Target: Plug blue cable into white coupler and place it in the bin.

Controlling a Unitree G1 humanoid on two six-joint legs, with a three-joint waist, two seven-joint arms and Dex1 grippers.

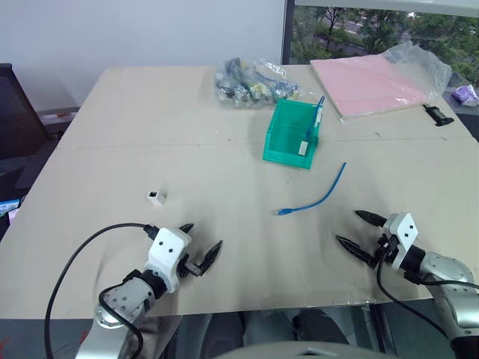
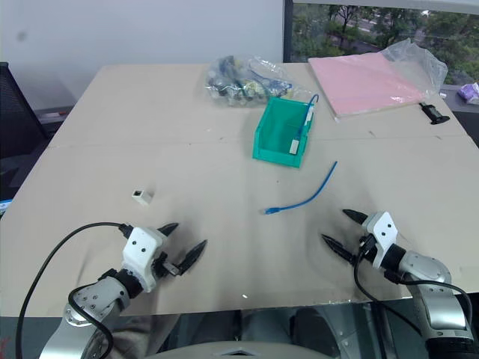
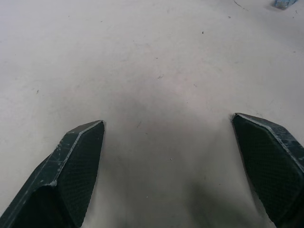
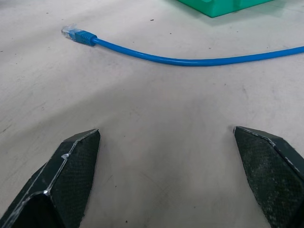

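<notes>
The blue cable (image 1: 316,194) lies loose in a gentle curve on the table, just ahead of the right gripper (image 1: 361,229), its clear plug end toward the left. The white coupler (image 1: 155,197), a tiny block, sits ahead of the left gripper (image 1: 200,241). The bin (image 1: 292,133), translucent green, stands farther off, beyond the cable.
</notes>
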